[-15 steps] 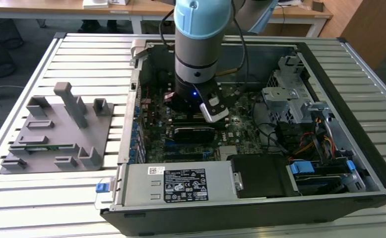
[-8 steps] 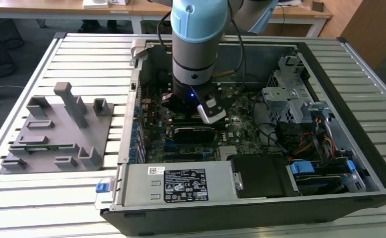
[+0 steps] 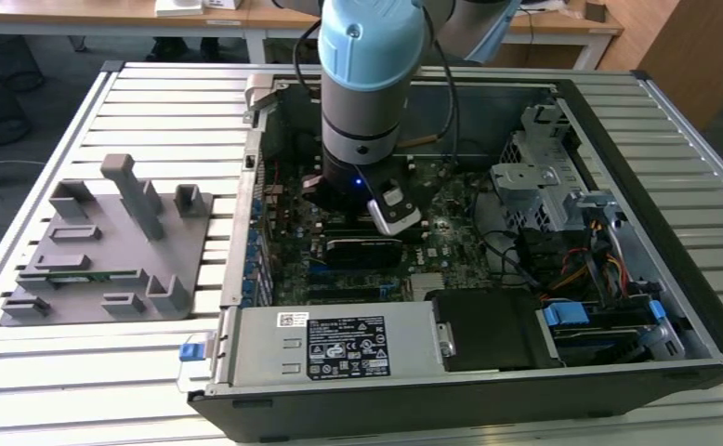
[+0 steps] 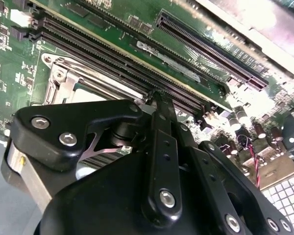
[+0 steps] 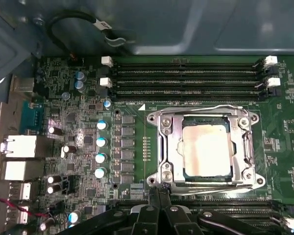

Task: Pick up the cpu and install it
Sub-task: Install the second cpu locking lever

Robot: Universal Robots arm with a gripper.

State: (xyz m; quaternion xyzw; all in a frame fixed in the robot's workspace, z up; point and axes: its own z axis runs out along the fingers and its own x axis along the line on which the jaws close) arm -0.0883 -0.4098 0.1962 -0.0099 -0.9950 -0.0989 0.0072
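The cpu [image 5: 207, 149], a small square chip with a pale silvery top, lies flat inside the metal-framed socket [image 5: 166, 147] on the green motherboard in the first wrist view. My gripper [image 5: 159, 192] hovers at the socket's edge near one corner, its two black fingers pressed together with nothing visible between them. In the second wrist view the shut gripper [image 4: 159, 98] points down between the socket frame [image 4: 61, 81] and the long memory slots. From the exterior view the arm [image 3: 361, 93] reaches straight down into the open computer case.
On the exterior view's left a grey plastic tray [image 3: 101, 251] holds a green memory stick [image 3: 83, 275]. Memory slots [image 5: 186, 78] run beside the socket. Capacitors [image 5: 101, 142], a power supply box [image 3: 331, 344], a drive cage [image 3: 547, 177] and the case walls crowd the arm.
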